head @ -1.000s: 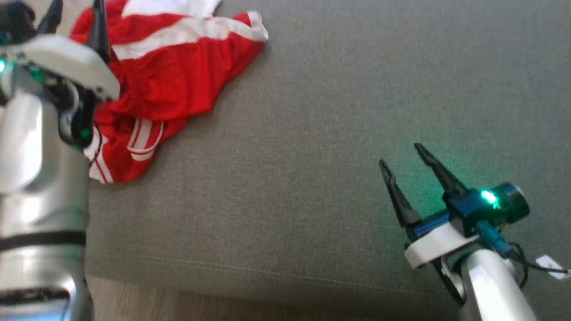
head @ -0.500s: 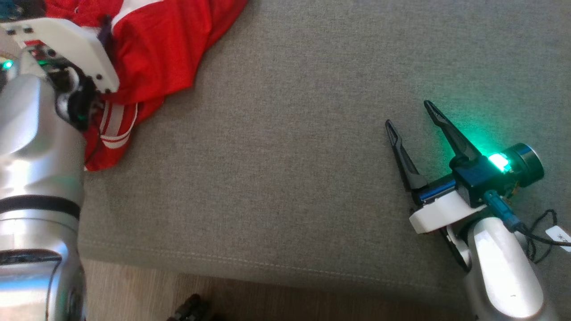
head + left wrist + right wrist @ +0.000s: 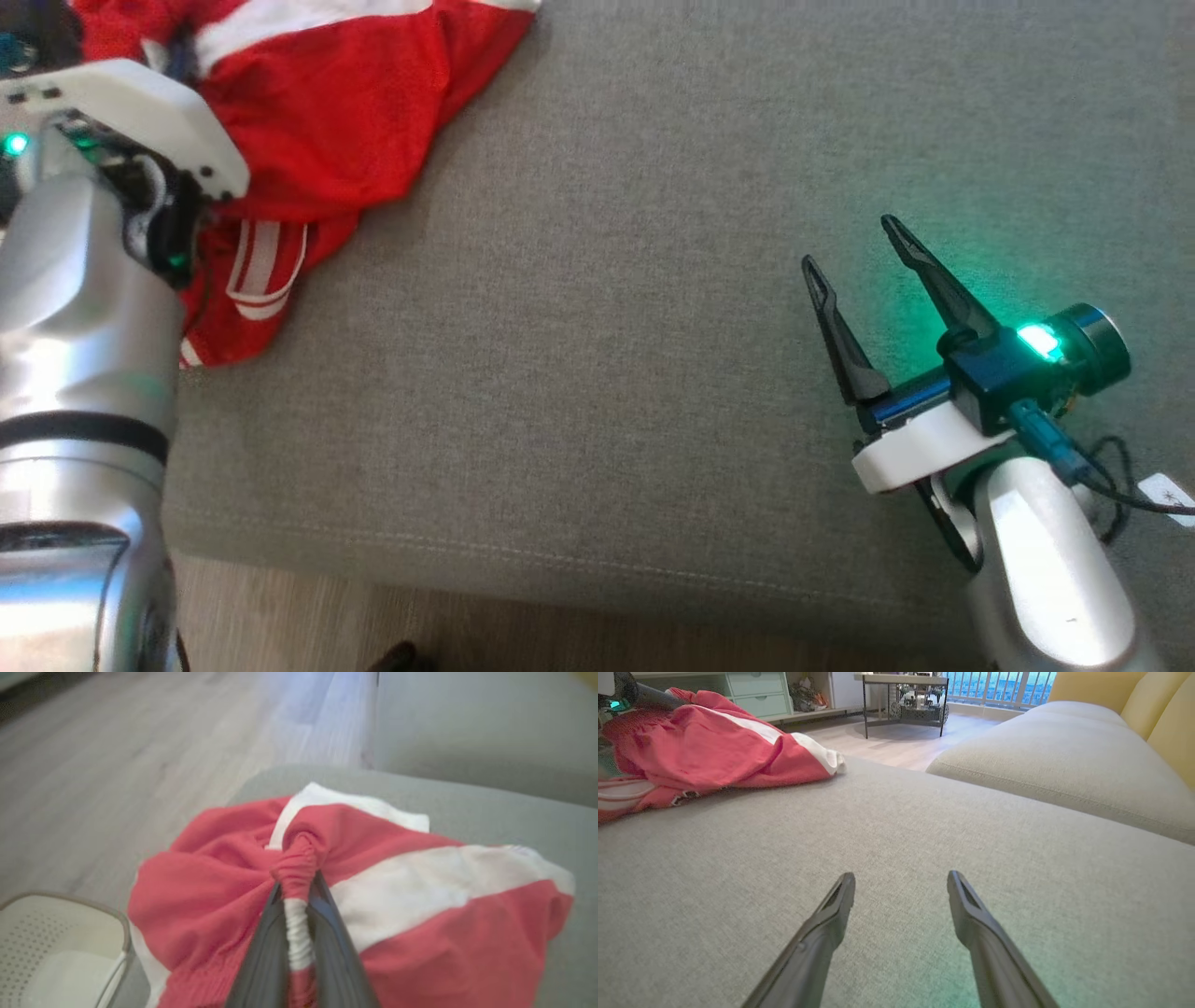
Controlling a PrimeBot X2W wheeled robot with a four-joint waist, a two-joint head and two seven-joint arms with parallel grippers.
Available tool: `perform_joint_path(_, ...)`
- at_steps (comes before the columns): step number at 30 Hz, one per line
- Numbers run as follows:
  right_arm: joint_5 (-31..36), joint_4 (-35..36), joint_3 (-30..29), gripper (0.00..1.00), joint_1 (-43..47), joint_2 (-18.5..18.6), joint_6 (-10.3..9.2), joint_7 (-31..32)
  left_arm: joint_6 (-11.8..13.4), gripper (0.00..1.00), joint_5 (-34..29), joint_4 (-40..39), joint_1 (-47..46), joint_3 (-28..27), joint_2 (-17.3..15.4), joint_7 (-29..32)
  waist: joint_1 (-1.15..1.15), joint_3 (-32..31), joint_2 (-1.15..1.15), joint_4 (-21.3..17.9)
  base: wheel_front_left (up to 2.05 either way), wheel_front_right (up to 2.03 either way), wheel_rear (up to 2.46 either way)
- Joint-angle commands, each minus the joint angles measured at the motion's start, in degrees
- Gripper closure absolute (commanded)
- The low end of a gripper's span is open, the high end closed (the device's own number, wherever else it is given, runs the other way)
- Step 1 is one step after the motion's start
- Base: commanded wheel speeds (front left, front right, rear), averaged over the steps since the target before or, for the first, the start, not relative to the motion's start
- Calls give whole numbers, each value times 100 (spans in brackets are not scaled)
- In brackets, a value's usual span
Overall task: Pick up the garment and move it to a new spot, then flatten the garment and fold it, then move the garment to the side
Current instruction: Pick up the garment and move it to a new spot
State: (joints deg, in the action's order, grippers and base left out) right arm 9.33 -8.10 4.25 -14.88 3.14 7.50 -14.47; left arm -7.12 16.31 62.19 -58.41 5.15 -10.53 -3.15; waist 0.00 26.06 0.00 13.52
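**A:** Where are we seeing the garment [image 3: 317, 121]?

**B:** We are seeing it crumpled at the far left corner of the grey cushion [image 3: 607, 373]. It is red with white bands, and one striped edge is reaching toward the cushion's near seam.

**A:** And what is the left gripper [image 3: 299, 879] doing?

**B:** It is clamping on the garment. In the left wrist view its two dark fingers are squeezing a gathered, ribbed band of red and white cloth between them. Folds are fanning out from that pinch, and the rest of the cloth is lying on the cushion.

**A:** What are we making of the right gripper [image 3: 850, 243]?

**B:** Its fingers are standing apart with nothing between them. It is hovering low over the right part of the cushion, well apart from the garment, though we cannot tell whether it is touching the cushion. A green light on its wrist is tinting the cushion beside it.

**A:** What are we noticing around the cushion?

**B:** Beyond its far left corner we are seeing pale wooden floor [image 3: 93, 765]. A white perforated thing [image 3: 56, 933] is showing beside that corner. Past the cushion's far edge a paler seat [image 3: 1064, 756] is running alongside it.
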Motion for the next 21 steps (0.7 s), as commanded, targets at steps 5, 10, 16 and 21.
perform_joint_path(5,-263,98,231,0,61,-26,-1,-52,-24,100,-84,-480,-439,95,-497,-606,0,-597,0,-176,0,0,0)
perform_joint_path(10,-492,75,316,0,204,-26,-1,-52,-29,100,-135,-951,-535,250,-568,-822,0,-1046,0,-432,0,0,0)
perform_joint_path(16,-748,225,401,0,285,-26,-1,-52,-31,100,-108,-1644,-467,374,-528,-733,0,-1389,0,-893,0,0,0)
perform_joint_path(21,-964,465,444,0,317,-26,-1,-52,-33,100,4,-2509,-255,552,-457,-308,0,-1616,0,-1576,0,0,0)
